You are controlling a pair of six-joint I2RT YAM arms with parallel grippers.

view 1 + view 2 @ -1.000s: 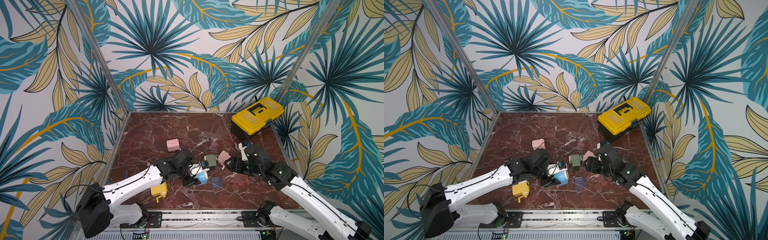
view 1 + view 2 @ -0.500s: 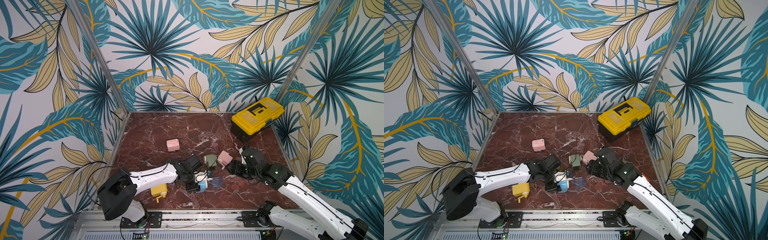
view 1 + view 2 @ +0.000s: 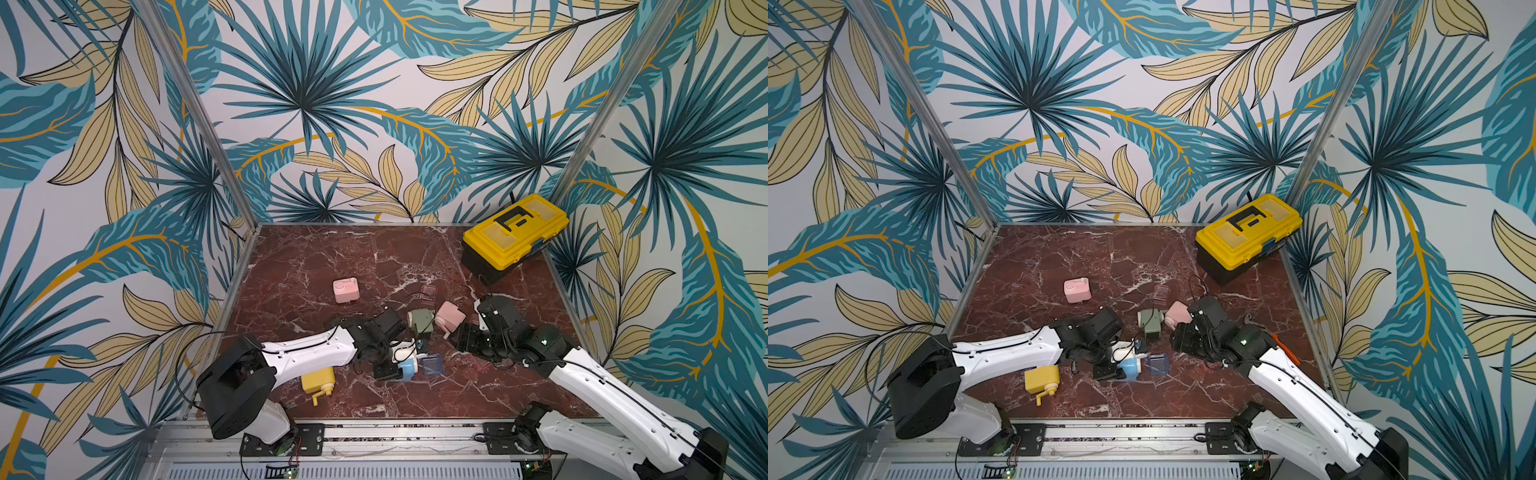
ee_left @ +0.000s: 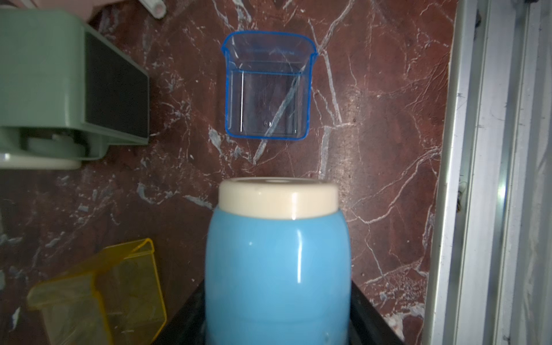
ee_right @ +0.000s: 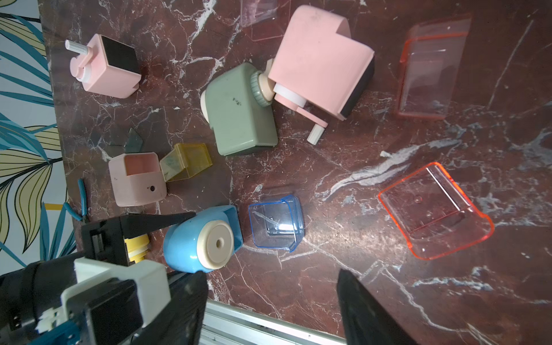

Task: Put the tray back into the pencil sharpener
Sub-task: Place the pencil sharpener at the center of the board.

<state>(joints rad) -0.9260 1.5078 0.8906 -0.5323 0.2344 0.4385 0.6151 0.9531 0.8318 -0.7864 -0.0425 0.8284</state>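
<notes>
The left gripper (image 3: pixel 398 365) reaches to the near middle of the marble table (image 3: pixel 374 257) and pinches the blue pencil sharpener (image 4: pixel 277 263) by its sides. The sharpener's cream front face (image 4: pixel 277 195) points right, toward the clear blue tray (image 4: pixel 267 86). The tray lies on the table just right of the sharpener with a narrow gap between them, outside the body, with its hollow facing up.

The right gripper (image 5: pixel 268 273) hangs over the table to the right of the tray, its fingers spread wide with nothing between them.

Just beyond the blue sharpener stand a green sharpener (image 3: pixel 420 322) and a pink sharpener (image 3: pixel 449 316), touching each other. Two orange trays (image 5: pixel 436 209) lie on the right. A yellow sharpener (image 3: pixel 318 380) sits near the left arm, and a yellow toolbox (image 3: pixel 515 232) stands in the far right corner.
</notes>
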